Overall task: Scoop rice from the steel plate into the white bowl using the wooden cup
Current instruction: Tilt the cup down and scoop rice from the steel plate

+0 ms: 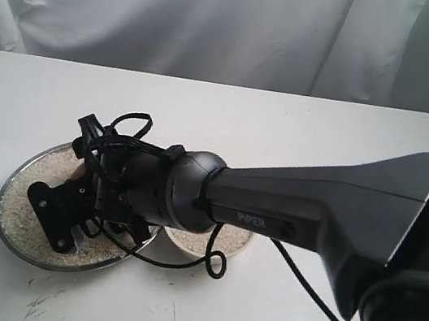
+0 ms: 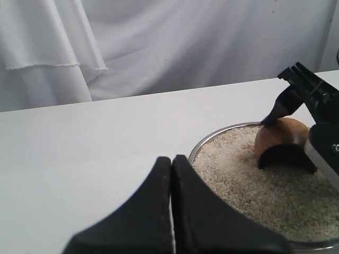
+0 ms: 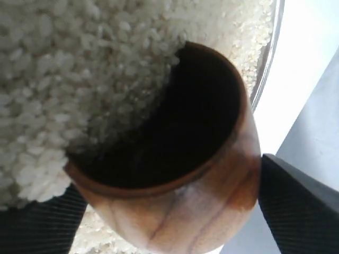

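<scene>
My right gripper point(image 1: 75, 203) reaches across over the steel plate point(image 1: 13, 234) at the left of the table and is shut on the wooden cup point(image 3: 180, 211), one finger point(image 3: 302, 201) on each side of it. The cup point(image 2: 280, 140) is tipped on its side, its dark mouth pushed into the rice point(image 3: 79, 69) that fills the plate point(image 2: 212, 138). The white bowl point(image 1: 183, 248) stands just right of the plate, mostly hidden under the right arm. My left gripper point(image 2: 172, 164) is shut with nothing in it, held above the table away from the plate.
A black cable point(image 1: 214, 263) loops from the right arm over the bowl's front. A white cloth point(image 1: 221, 22) hangs behind the white table point(image 1: 285, 131). A few stray grains lie on the table in front of the plate.
</scene>
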`<control>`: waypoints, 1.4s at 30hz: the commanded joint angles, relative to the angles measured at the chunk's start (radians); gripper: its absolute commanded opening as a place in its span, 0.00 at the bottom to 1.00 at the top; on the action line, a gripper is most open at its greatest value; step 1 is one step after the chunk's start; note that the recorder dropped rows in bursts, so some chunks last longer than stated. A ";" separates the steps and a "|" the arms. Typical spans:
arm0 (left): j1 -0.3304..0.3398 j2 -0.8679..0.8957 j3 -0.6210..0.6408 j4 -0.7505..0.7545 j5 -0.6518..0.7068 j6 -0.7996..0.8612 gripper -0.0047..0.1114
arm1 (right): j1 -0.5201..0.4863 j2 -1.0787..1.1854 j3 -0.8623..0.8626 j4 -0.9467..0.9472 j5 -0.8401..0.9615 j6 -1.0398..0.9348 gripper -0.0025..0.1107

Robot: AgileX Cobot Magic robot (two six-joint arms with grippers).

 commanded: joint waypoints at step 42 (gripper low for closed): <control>-0.007 0.008 -0.003 -0.001 -0.010 -0.004 0.04 | -0.153 0.007 0.009 1.257 -0.049 -0.565 0.02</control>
